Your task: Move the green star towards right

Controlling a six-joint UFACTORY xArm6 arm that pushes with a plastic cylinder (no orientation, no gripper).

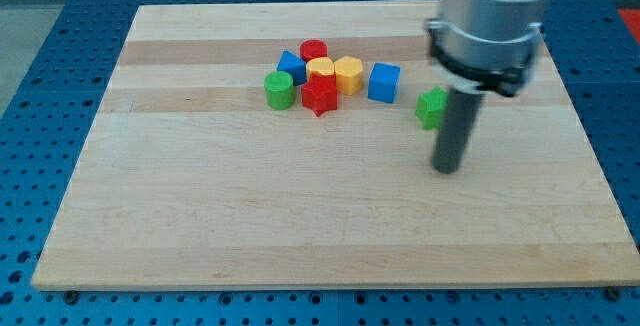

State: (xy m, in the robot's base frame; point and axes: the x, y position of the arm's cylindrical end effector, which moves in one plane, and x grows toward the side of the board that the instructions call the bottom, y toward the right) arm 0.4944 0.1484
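The green star lies on the wooden board right of centre, partly hidden behind the rod. My tip rests on the board just below and slightly right of the green star, a short gap away from it. The rod rises from the tip to the arm's grey wrist at the view's top right.
A cluster sits left of the star: a blue cube, a yellow hexagon block, a yellow block, a red cylinder, a blue block, a green cylinder and a red star.
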